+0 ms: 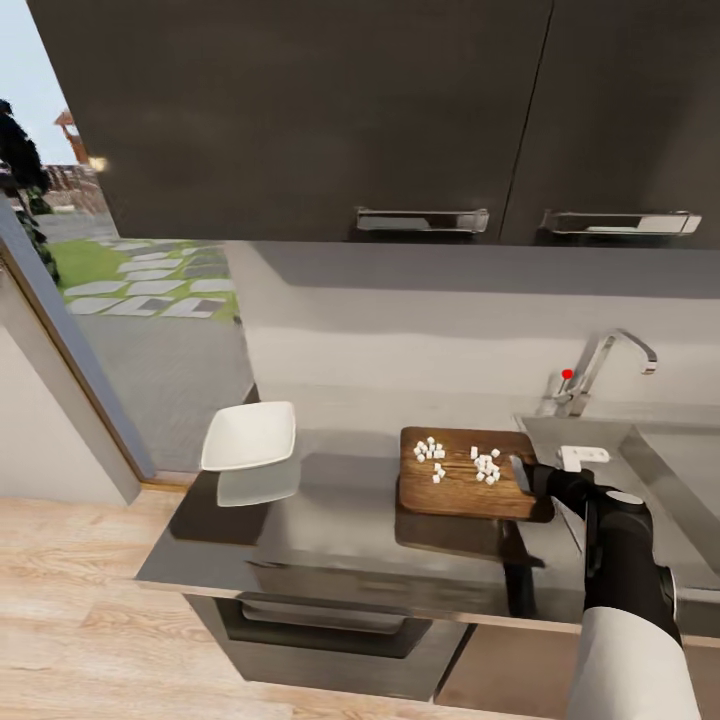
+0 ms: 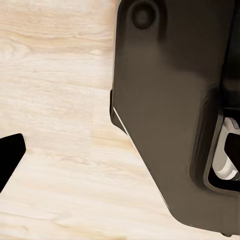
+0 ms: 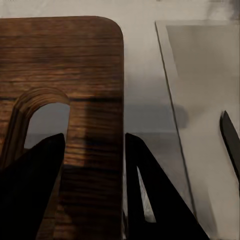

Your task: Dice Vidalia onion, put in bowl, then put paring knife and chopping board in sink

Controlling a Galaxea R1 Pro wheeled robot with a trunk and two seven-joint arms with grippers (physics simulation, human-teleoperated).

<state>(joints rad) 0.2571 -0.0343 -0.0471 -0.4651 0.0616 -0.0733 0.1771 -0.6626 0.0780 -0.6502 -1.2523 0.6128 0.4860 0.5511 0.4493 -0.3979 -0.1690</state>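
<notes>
Grey countertop (image 1: 340,540), white bowl (image 1: 250,436) at left, chopping board (image 1: 465,490) (diced onion (image 1: 458,462) on top) beside sink (image 1: 690,470)

Right arm (image 1: 625,560): matte black wrist segments, small grey cap on top, white sleeve-like forearm shell below. Right gripper (image 3: 92,150): flat black triangular fingers (image 3: 30,185), one with slit cut-out. Glossy dark robot body panel (image 2: 170,105), round recess, white ring.

Dark brown wooden chopping board (image 1: 465,487) with visible grain, glossy white bowl (image 1: 250,436), smooth grey reflective counter (image 1: 330,530), matt grey sink (image 1: 680,470), shiny chrome tap (image 1: 600,370), pale wood-plank floor (image 1: 80,610), matt black right hand (image 3: 92,190)
</notes>
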